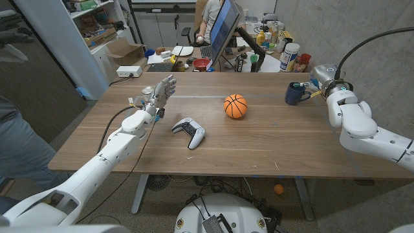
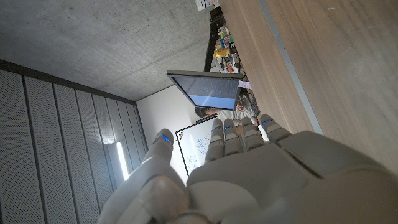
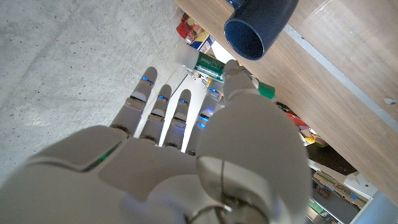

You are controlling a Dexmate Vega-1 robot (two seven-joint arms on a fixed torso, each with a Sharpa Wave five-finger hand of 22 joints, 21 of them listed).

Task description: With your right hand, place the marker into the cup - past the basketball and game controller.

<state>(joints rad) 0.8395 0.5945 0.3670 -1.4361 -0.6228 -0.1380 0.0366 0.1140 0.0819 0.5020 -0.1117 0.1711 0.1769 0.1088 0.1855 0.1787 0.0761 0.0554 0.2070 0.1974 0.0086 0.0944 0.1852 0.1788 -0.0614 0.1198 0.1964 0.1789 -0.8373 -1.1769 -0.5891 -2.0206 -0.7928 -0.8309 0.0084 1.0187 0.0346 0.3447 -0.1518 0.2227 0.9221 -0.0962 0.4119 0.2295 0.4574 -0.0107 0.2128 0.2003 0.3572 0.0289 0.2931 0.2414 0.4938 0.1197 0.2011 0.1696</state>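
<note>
Marker is pinched under my right hand's thumb near the table's far right edge, its long axis pointing at the cup just beside my fingertips.

Cluttered office: monitor, shelves

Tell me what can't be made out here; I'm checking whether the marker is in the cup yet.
- Marker: right wrist view, both ends show; the right thumb hides part of the middle and the grip.
- Cup inside: too dark in that view, too small in the head view.
- Cup's base: cut off by the wrist picture's edge.
</note>
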